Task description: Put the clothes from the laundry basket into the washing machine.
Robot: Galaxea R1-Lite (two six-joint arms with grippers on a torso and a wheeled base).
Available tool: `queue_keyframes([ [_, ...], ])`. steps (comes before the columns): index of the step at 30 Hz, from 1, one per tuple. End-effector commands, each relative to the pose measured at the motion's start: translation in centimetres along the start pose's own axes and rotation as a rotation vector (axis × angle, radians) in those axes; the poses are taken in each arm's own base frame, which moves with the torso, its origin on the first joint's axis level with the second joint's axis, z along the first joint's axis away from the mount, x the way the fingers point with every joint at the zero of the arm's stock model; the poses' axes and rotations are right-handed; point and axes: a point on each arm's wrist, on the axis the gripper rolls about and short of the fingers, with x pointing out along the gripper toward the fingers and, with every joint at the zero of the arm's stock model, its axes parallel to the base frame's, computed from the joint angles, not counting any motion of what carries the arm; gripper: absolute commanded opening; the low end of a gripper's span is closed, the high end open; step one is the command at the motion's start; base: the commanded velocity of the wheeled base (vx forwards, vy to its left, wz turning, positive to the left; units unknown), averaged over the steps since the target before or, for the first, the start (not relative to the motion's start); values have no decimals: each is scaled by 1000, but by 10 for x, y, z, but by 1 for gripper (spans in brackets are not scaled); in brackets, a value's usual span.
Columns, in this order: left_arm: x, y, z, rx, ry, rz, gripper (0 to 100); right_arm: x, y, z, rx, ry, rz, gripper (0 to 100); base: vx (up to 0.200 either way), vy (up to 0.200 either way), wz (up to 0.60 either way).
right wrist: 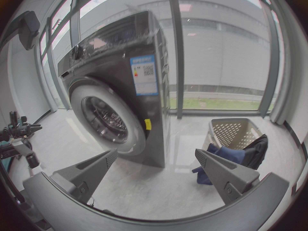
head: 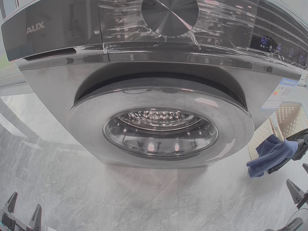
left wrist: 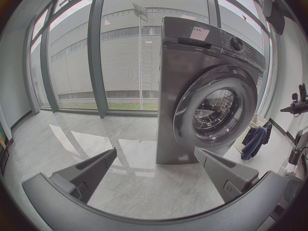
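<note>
At your far left, the left gripper (left wrist: 154, 149) hangs low over the grey tiled floor (head: 128, 190), its fingers spread wide with nothing between them. Straight ahead of you stands the washing machine (head: 160, 81), its round glass door (head: 160, 133) closed flat against the front. Just beside the machine, on its right, the laundry basket (head: 290, 117) sits on the floor. A blue garment (head: 272, 154) droops over the basket's near rim toward the floor. A dark garment (head: 301, 145) lies over the rim next to it, touching it. At your far right, the right gripper (right wrist: 155, 150) hovers near the basket, also wide open and holding nothing.
</note>
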Motion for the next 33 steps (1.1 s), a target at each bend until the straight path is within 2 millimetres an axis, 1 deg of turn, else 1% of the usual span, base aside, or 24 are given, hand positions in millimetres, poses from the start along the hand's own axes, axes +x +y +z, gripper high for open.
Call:
queue_keyframes([
  [1, 1, 0, -5, 0, 8, 0, 100, 60, -3, 11, -18, 253, 220, 100, 0, 0, 0],
  [4, 1, 0, -5, 0, 8, 0, 100, 80, 3, 18, -36, 264, 309, 100, 0, 0, 0],
  [5, 1, 0, -5, 0, 9, 0, 100, 82, 4, 19, -37, 261, 318, 100, 0, 0, 0],
  [6, 1, 0, -5, 0, 9, 0, 100, 91, 6, 22, -39, 267, 344, 100, 0, 0, 0],
  [12, 1, 0, -5, -1, 9, 0, 100, 122, 13, 28, -32, 266, 385, 100, 0, 0, 0],
  [15, 1, 0, -5, 0, 9, 0, 100, 138, 15, 30, 34, 249, 380, 100, 0, 0, 0],
  [16, 1, 0, -5, 0, 9, 0, 100, 138, 15, 30, 34, 249, 380, 100, 0, 0, 0],
  [17, 1, 0, -5, 0, 9, 0, 100, 146, 16, 29, 83, 239, 365, 100, 0, 0, 0],
  [19, 1, 0, -5, 0, 9, 0, 100, 152, 18, 30, 105, 226, 350, 100, 0, 0, 0],
  [25, 1, 0, -5, 0, 9, 0, 100, 162, 31, 30, 91, 206, 332, 100, 0, 0, 0],
  [27, 1, 0, -5, 0, 9, 0, 100, 168, 33, 30, 90, 194, 322, 100, 0, 0, 0],
  [28, 1, 0, -5, 0, 9, 0, 100, 168, 33, 30, 90, 194, 322, 100, 0, 0, 0],
  [29, 1, 0, -5, 0, 9, 0, 100, 175, 35, 28, 97, 173, 323, 100, 0, 0, 0],
  [33, 1, 0, -5, -1, 9, 0, 100, 184, 39, 23, 101, 145, 332, 100, 0, 0, 0],
])
